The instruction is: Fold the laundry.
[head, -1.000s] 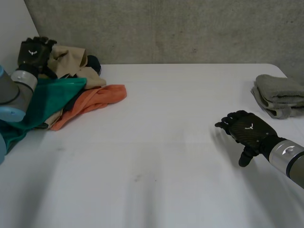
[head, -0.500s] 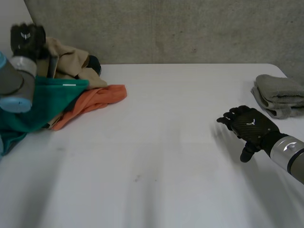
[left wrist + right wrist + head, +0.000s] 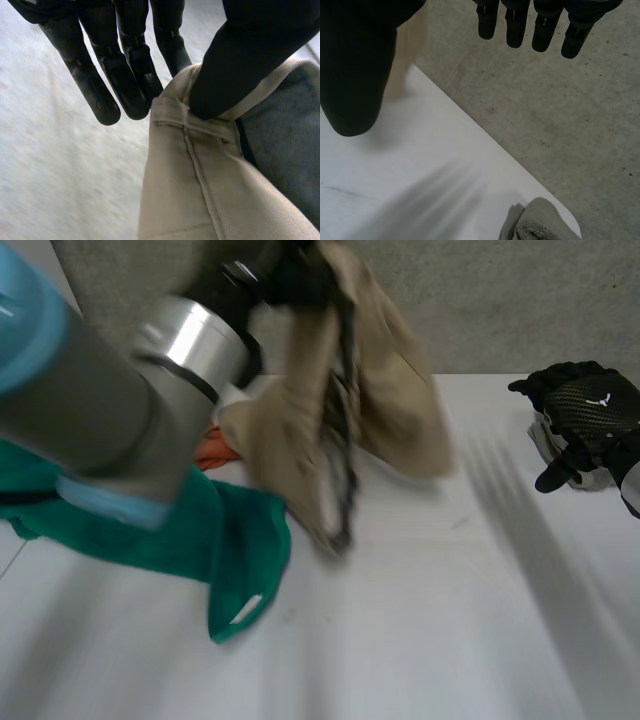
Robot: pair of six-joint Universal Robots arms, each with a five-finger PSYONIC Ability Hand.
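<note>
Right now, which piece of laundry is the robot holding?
The beige garment, pinched by the left hand; the green cloth, orange cloth and grey towel lie on the table.

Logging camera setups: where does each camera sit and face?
Head: behind the arms, looking down at the table; left arm, right hand show.
Left wrist: along the left hand, pinching the beige garment.
Right wrist: along the open right hand, toward the grey towel.
Shared: head view also shows beige garment and grey towel.

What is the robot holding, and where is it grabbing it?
The left hand pinches the beige garment by its seamed edge. The right hand holds nothing.
</note>
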